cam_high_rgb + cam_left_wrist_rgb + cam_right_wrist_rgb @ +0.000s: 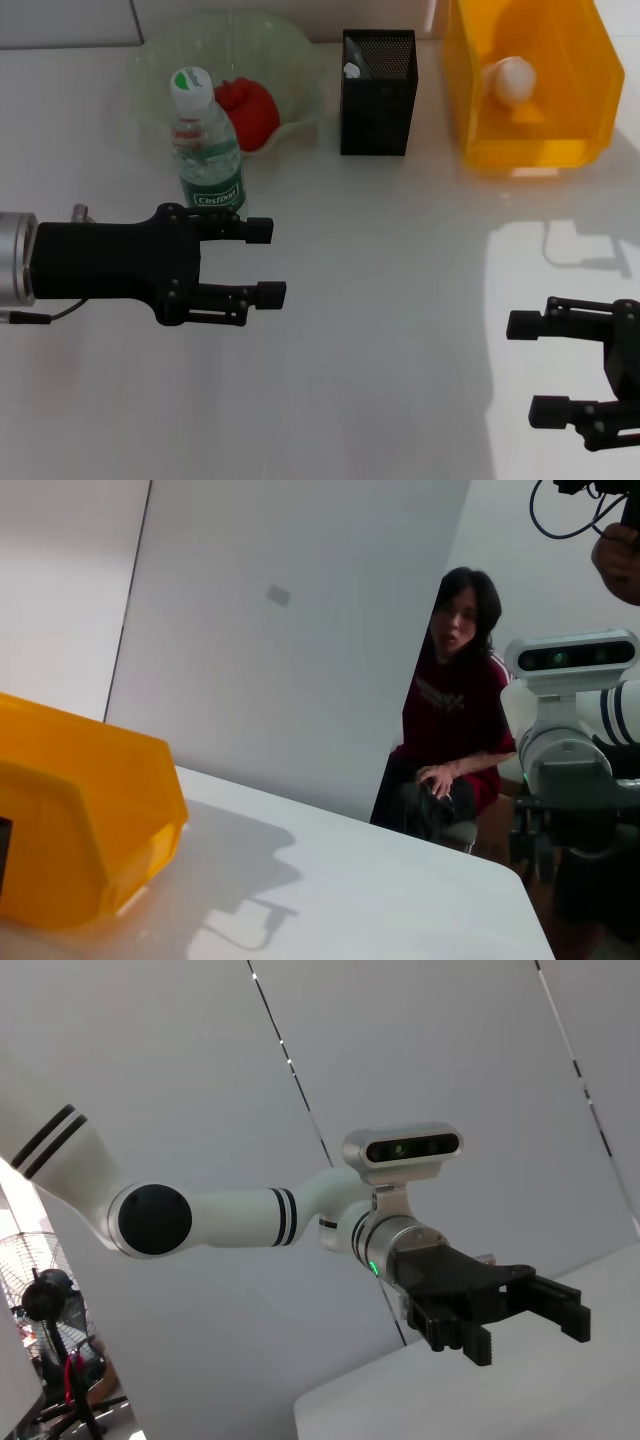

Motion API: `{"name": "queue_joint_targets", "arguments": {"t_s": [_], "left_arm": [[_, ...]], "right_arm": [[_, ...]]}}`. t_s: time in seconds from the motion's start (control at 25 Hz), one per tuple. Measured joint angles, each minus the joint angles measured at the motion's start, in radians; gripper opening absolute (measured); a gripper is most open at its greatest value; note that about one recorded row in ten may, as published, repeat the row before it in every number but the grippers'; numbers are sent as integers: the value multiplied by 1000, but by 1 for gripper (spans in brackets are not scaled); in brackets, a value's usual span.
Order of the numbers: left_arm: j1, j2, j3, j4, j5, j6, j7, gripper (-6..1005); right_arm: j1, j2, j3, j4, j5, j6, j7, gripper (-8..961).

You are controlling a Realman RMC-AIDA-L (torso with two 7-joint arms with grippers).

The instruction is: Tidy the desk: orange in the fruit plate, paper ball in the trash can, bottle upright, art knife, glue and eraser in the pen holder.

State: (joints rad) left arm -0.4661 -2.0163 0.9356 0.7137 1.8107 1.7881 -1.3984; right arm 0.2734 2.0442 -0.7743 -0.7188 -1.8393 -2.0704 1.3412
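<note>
The orange (pixel 248 110), reddish in tone, lies in the pale green fruit plate (pixel 300 70) at the back left. In front of the plate the bottle (pixel 205 140) stands upright with a white cap and a green label. The paper ball (pixel 510 80) sits inside the yellow trash can (pixel 530 150) (pixel 70 830) at the back right. Between them is the black mesh pen holder (pixel 378 92), with only a white bit showing at its rim; art knife, glue and eraser are hidden. My left gripper (pixel 267 262) (pixel 530 1325) hovers open just in front of the bottle. My right gripper (pixel 532 368) is open near the front right.
The white table (pixel 400 260) (pixel 350 880) spreads between both grippers. In the left wrist view a seated person (pixel 455 730) in a dark red top is beyond the table's far side, next to my right arm's wrist camera (pixel 570 660).
</note>
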Motion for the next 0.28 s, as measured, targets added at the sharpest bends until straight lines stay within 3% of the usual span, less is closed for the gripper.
{"name": "queue_joint_targets", "arguments": {"t_s": [0.28], "left_arm": [[-2,-1,-2,13,5,30,-18,779]], "right_arm": [[-3,5,6,16,10,27,-25,806]]}}
